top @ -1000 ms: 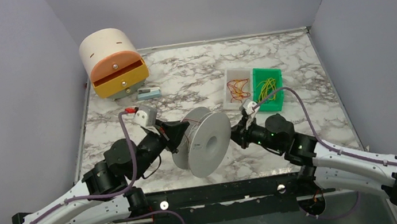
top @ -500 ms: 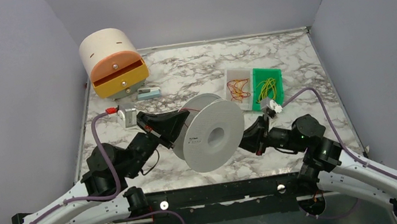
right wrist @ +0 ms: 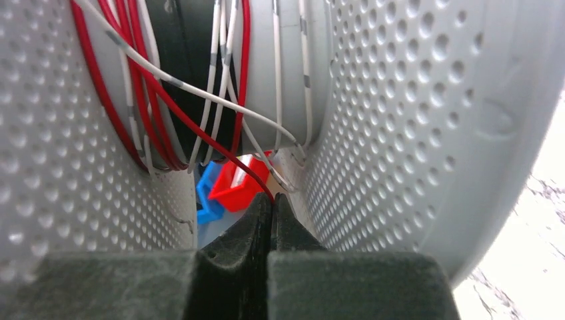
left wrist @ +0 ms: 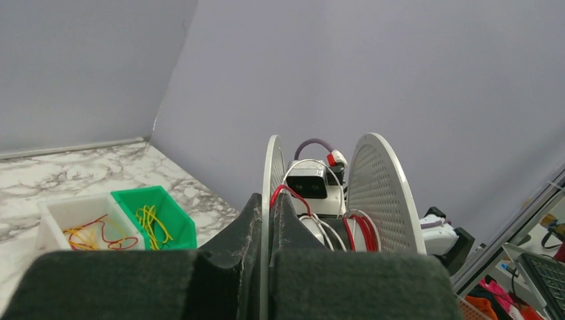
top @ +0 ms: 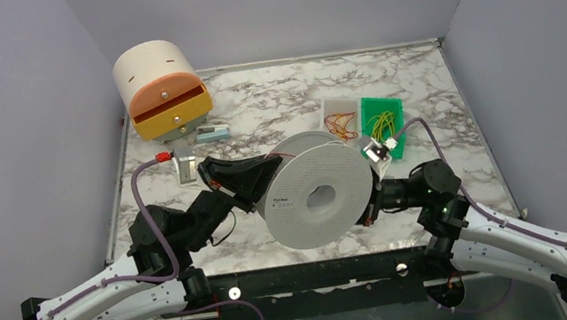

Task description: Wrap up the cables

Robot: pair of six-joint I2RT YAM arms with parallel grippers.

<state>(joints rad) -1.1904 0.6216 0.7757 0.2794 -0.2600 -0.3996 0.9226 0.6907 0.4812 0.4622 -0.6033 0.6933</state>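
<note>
A pale grey plastic spool (top: 318, 197) is held tilted above the table's near middle. My left gripper (top: 269, 170) is shut on its left flange, which shows as a thin rim (left wrist: 268, 200) between the jaws. Thin red cable strands (right wrist: 136, 87) and white wires are wound loosely round the core. My right gripper (right wrist: 272, 203) sits between the two flanges, shut on the end of one red cable (right wrist: 220, 150). In the top view the right gripper (top: 369, 208) is mostly hidden behind the spool. More red-orange strands (top: 339, 126) lie in a white bin.
A green bin (top: 383, 124) of yellow-green wires stands beside the white bin (top: 325, 113) at the back right. A cream and orange drawer box (top: 162, 89) and a small pale blue tool (top: 212, 133) sit at the back left. Grey walls enclose the table.
The spool has moved higher and tilted its face more upward. My left gripper followed it. My right gripper went from beside the spool to in between its flanges.
</note>
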